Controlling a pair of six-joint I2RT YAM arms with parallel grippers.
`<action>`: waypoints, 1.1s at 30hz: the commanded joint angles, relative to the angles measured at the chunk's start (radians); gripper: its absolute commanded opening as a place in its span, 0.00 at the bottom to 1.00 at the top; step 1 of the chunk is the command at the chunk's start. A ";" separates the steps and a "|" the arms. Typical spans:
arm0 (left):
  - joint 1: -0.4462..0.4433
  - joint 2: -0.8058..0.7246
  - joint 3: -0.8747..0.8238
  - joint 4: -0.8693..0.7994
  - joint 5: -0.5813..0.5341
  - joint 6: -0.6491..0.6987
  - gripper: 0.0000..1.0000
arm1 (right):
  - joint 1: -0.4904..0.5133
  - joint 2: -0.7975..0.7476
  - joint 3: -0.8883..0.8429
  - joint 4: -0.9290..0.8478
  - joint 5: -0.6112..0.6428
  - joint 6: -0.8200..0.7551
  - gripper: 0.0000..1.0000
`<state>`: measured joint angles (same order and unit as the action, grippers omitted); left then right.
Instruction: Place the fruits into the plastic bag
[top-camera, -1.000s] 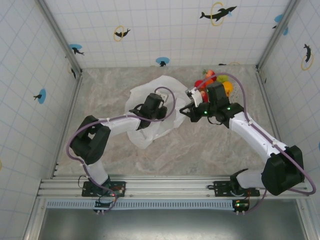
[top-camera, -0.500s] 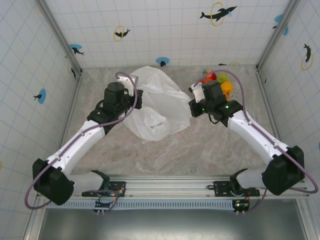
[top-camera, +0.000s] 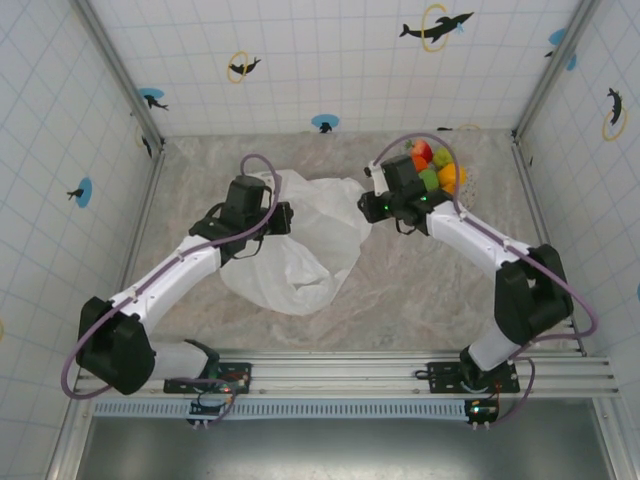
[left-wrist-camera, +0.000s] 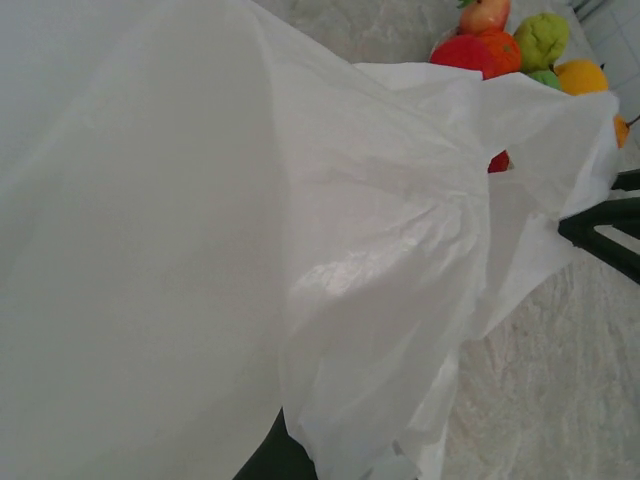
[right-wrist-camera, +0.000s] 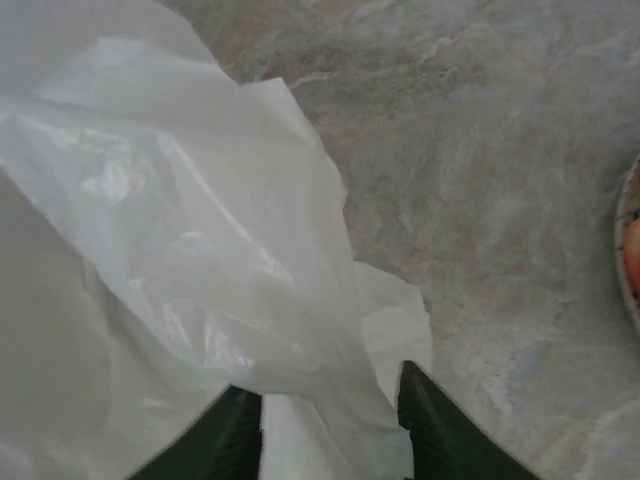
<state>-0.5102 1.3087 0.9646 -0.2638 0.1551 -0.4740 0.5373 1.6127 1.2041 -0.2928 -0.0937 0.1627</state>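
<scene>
**Clerk:** Entry one, the plastic bag (top-camera: 305, 245). Location?

**Checker:** Translucent white, wrinkled film. It lies on the marbled desk (top-camera: 420, 270), spread from the centre toward 9 o'clock in the overhead view. Its upper edge stretches between the two tools.

**Clerk:** Entry two, the fruits (top-camera: 432, 168)?

**Checker:** A tight cluster of red, orange, green and yellow-orange, at 1 o'clock on the desk near the far right corner. All are outside the bag, just beyond the right arm's wrist. From the left wrist they sit at 1 o'clock (left-wrist-camera: 510, 40), behind the bag's rim (left-wrist-camera: 250, 250). One red piece is partly hidden by film.

**Clerk:** Entry three, the left tool (top-camera: 278, 217)?

**Checker:** At the bag's 10 o'clock edge, clamped shut on the film, which drapes across its camera.

**Clerk:** Entry four, the right tool (top-camera: 366, 205)?

**Checker:** At the bag's 2 o'clock corner. From its own wrist (right-wrist-camera: 328, 385) the jaws stand apart, loose film (right-wrist-camera: 150, 250) lying between them, not pinched.

**Clerk:** Sundries?

**Checker:** A plate (right-wrist-camera: 625, 250), only its rim showing at 3 o'clock in the right wrist view, on bare desk (right-wrist-camera: 500, 150).
</scene>
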 joint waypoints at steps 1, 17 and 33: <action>-0.001 -0.032 -0.060 0.069 0.010 -0.203 0.00 | 0.005 0.030 0.108 -0.038 -0.075 -0.003 0.53; -0.001 -0.080 -0.070 0.104 -0.178 -0.304 0.00 | -0.177 -0.338 -0.131 -0.052 -0.069 -0.069 0.95; -0.001 -0.042 -0.075 0.124 -0.121 -0.292 0.00 | -0.252 0.159 0.076 -0.021 0.149 -0.307 0.90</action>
<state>-0.5102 1.2587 0.8906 -0.1516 0.0181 -0.7612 0.2863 1.7275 1.2060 -0.3206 0.0162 -0.1005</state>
